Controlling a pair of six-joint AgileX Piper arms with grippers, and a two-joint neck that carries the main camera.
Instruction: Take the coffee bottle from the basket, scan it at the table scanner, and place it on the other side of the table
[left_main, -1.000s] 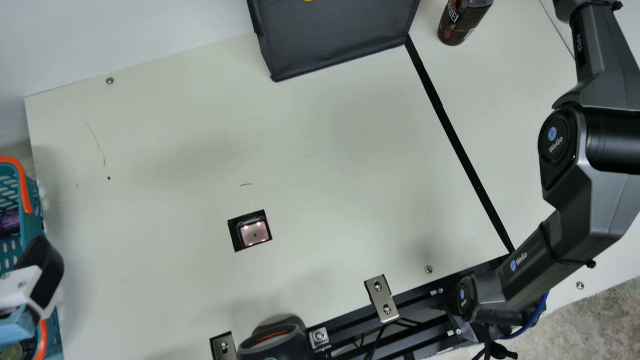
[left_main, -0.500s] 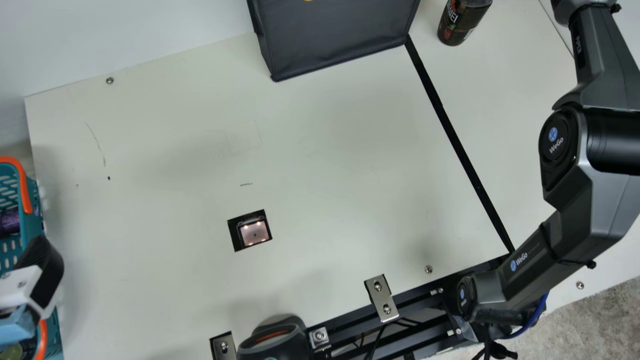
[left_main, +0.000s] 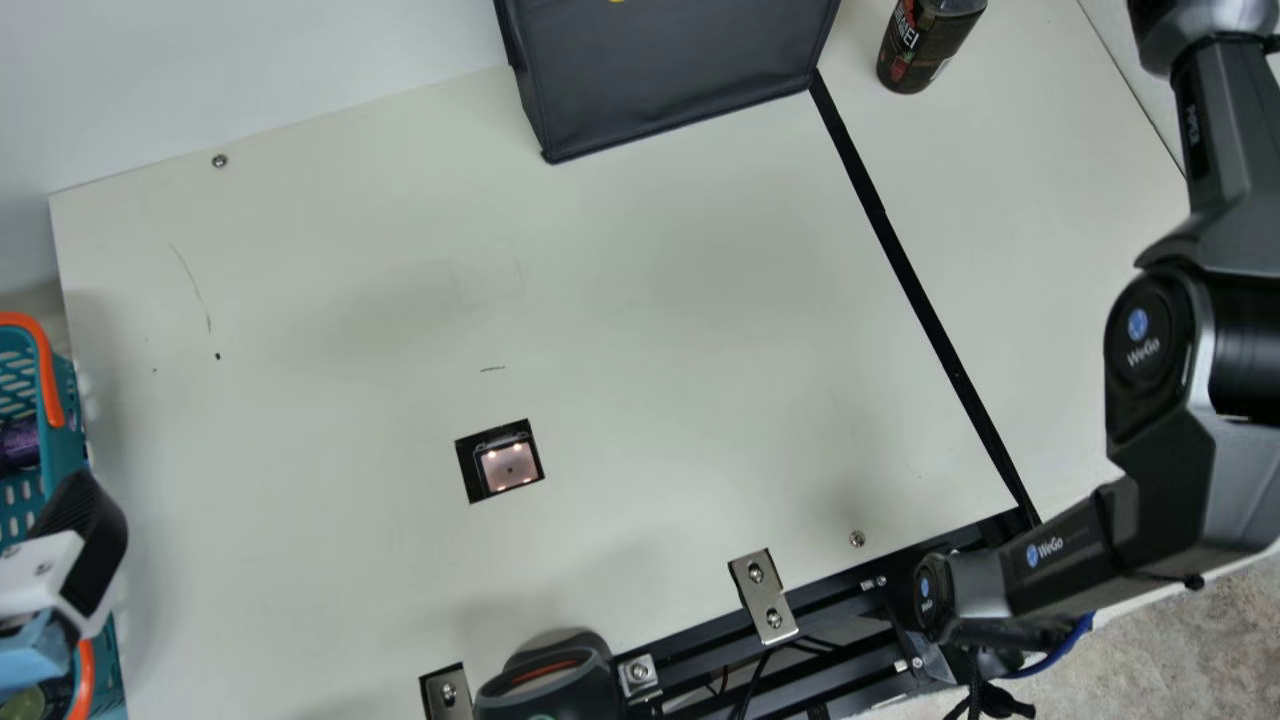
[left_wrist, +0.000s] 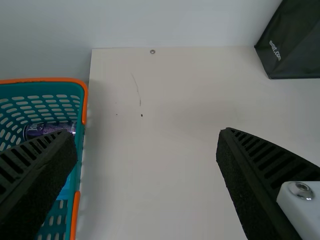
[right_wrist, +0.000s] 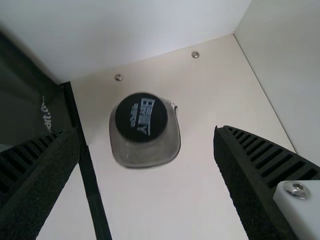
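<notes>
Since the coffee bottle (left_main: 918, 48) stands upright past the black strip (left_main: 920, 290), beside the dark bag (left_main: 680, 70), any regrip should close on the body below the cap (right_wrist: 141, 117), square to the walls. Right gripper (right_wrist: 145, 134) is spread wide, nothing between its fingers; left gripper (left_wrist: 146, 137), by the basket (left_wrist: 84, 102), likewise wide and empty. Probably fairly heavy if full, smooth plastic, walls give a bit: firm, not crushing; low break risk, could slip or tip if nudged high.

We have the basket (left_main: 66, 450) beside the table's (left_main: 650, 350) left edge, can (left_main: 18, 445) inside | scanner (left_main: 509, 468) set in table, left of strip (left_main: 920, 290) | bag (left_main: 670, 80) behind | bottle (left_main: 920, 45) right of bag
</notes>
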